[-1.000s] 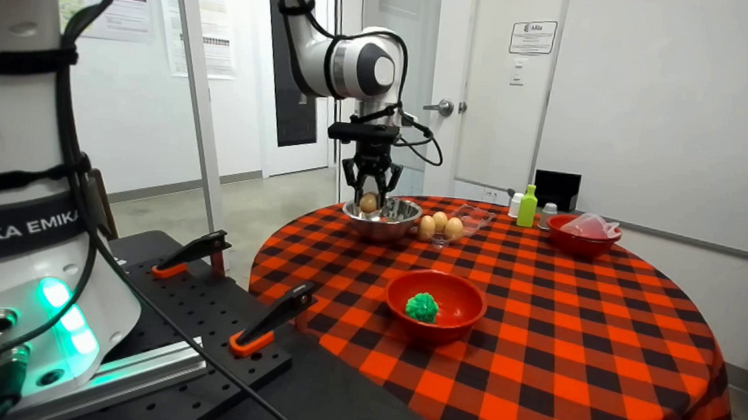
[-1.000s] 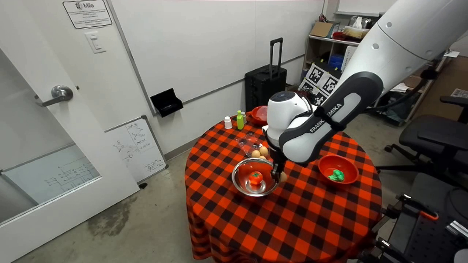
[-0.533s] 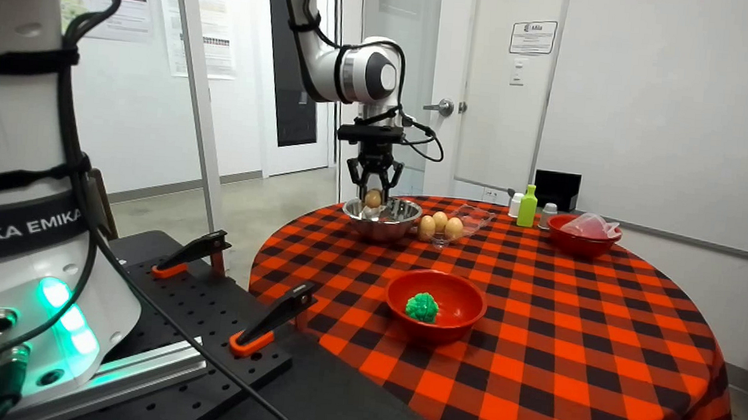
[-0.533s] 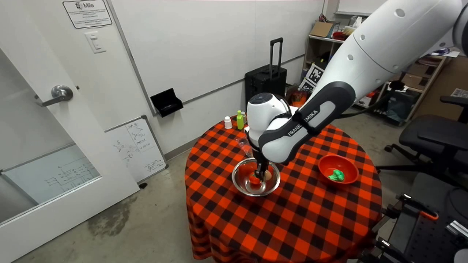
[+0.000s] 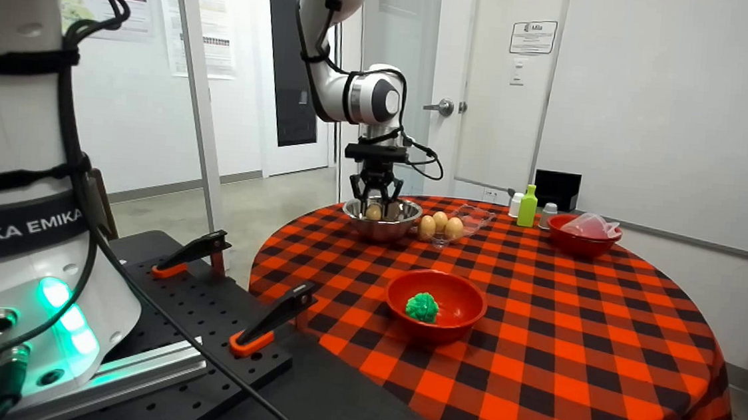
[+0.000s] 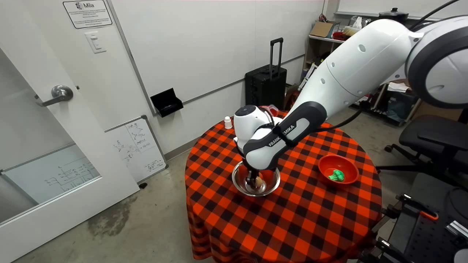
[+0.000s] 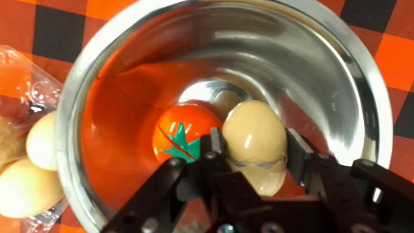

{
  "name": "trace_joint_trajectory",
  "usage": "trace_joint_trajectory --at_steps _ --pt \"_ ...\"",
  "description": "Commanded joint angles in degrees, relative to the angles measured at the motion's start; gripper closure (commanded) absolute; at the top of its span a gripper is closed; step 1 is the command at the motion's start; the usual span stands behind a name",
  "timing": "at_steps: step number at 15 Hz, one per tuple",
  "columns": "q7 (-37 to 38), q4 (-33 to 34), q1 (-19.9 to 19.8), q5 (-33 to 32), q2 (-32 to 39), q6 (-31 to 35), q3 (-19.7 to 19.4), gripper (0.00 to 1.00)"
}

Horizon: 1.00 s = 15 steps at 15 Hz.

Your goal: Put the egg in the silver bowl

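Observation:
The egg [image 7: 254, 129] is a smooth tan oval with a jagged seam. My gripper [image 7: 258, 141] has a finger against each side of it and is shut on it. The egg also shows in both exterior views [image 5: 374, 212] [image 6: 259, 182], between the fingertips inside the silver bowl [image 5: 382, 233]. The bowl's shiny rim [image 7: 67, 123] surrounds the egg and gripper in the wrist view. A red tomato [image 7: 176, 129] with a green top lies in the bowl, just left of the egg. Whether the egg touches the bowl's bottom I cannot tell.
Several tan eggs [image 5: 440, 224] sit in a clear plastic carton [image 5: 477, 218] beside the silver bowl. A red bowl [image 5: 461, 327] holds green broccoli [image 5: 422, 307]. Farther back stand a green bottle [image 5: 527, 209], white shakers [image 5: 516, 205] and another red bowl [image 5: 581, 246].
My gripper has carried the egg from the silver bowl's near rim across and down into the bowl. The fingers have stayed shut on the egg.

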Motion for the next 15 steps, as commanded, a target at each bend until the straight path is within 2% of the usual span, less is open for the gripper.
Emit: trace_joint_trajectory --at_steps 1,2,3,6,8,15 --pt "-1.6 6.9 -0.2 -0.6 4.4 -3.9 0.4 0.72" --pt "-1.6 7.8 -0.2 -0.6 5.0 -4.3 0.4 0.37" --pt "-1.7 8.5 -0.2 -0.5 5.4 -4.6 0.4 0.26" --pt "-1.8 9.7 -0.4 -0.4 6.1 -5.0 0.4 0.05" --pt "-1.8 10.0 -0.5 -0.4 6.2 -5.0 0.5 0.00" --pt "-1.7 8.1 -1.0 -0.5 4.3 -3.0 0.3 0.00"
